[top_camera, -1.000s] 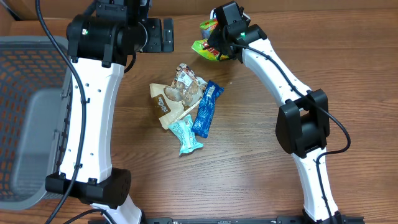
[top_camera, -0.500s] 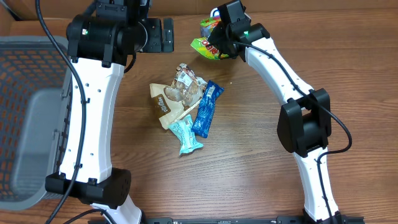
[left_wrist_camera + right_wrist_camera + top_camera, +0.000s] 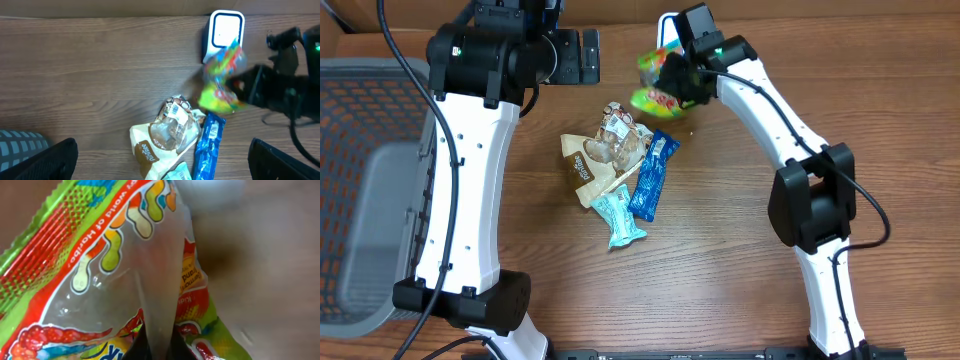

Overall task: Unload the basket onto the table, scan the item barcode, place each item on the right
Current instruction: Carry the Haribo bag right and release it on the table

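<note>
A green and red gummy candy bag (image 3: 658,88) hangs from my right gripper (image 3: 680,75), which is shut on a clear fold of it (image 3: 125,270). The right gripper's (image 3: 152,341) dark tips pinch the wrapper low in the right wrist view. The bag is blurred and sits just in front of the white barcode scanner (image 3: 666,22), which stands at the table's back edge. In the left wrist view the bag (image 3: 222,85) hangs below the scanner (image 3: 226,30). My left gripper (image 3: 162,167) stands wide open high above the table, holding nothing, at the back left (image 3: 575,55).
A pile of snacks lies mid-table: a brown and white bag (image 3: 605,155), a blue bar (image 3: 653,175) and a teal bar (image 3: 618,218). A grey mesh basket (image 3: 360,110) fills the left side. The right arm spans the right half.
The right gripper has carried the candy bag a little down and toward the pile, uncovering the scanner's top. The left arm has not moved.
</note>
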### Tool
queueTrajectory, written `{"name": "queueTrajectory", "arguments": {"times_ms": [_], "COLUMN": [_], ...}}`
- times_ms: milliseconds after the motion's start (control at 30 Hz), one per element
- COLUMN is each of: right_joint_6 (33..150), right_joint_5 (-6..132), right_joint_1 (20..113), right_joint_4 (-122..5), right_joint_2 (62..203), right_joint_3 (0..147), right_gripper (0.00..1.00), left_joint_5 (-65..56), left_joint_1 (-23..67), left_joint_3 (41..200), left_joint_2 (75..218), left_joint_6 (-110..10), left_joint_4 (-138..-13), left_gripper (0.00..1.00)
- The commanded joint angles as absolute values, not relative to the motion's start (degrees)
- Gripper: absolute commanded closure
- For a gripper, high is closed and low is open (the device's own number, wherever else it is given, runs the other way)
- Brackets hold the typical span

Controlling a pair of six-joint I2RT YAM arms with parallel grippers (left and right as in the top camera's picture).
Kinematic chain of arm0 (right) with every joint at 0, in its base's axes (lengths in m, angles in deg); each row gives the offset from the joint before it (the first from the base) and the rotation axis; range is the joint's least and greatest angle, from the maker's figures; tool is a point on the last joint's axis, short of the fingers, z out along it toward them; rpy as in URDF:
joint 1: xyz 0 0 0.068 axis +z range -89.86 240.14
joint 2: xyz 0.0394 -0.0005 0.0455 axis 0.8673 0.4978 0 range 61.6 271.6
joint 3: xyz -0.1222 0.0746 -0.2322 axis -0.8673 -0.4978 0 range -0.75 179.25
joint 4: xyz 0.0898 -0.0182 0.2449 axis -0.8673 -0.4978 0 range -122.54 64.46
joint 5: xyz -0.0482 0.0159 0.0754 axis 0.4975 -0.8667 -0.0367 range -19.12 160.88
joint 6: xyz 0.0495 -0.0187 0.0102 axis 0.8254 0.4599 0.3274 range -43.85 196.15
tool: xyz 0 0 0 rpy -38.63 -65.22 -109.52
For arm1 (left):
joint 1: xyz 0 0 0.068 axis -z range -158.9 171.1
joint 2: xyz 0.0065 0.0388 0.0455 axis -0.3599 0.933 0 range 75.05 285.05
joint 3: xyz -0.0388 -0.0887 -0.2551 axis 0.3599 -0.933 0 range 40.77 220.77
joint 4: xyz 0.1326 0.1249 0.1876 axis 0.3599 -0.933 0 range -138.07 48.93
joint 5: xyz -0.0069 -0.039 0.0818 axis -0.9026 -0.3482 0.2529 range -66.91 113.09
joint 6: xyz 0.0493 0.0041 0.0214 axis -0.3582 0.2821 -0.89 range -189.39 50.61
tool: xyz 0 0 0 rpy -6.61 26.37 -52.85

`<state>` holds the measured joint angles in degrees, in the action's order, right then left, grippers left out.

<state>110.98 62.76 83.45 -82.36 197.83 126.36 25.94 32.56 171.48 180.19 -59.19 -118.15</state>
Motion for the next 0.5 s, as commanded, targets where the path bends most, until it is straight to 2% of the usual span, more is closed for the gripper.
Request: {"name": "queueTrajectory", "arguments": {"times_ms": [0,167,300,467], "right_joint_6": [98.1,93.9,98.7,101.7], "right_joint_5": [60.5,65.0,76.6,78.5], "right_joint_1": [82.8,81.3,77.8,70.1], "right_joint_4": [-89.5,-107.3,-121.9,-121.4], "right_joint_2": [186.0,179.1,178.1,178.1], "right_joint_3": [127.6,127.6,127.1,118.2], "right_gripper": [0.96,0.96,0.96,0.96], "left_joint_5": [26.5,26.5,26.5,26.5], "left_joint_1": [32.3,32.3,32.3,32.3], "left_joint_3": [171.0,171.0,171.0,171.0], "left_joint_2": [180.7,180.7,180.7,180.7], "left_joint_6": [-58.6,-58.6,-58.6,-58.6], "left_joint_4": [-118.0,-118.0,-118.0,-118.0], "left_gripper": [0.00,0.00,0.01,0.00]}}
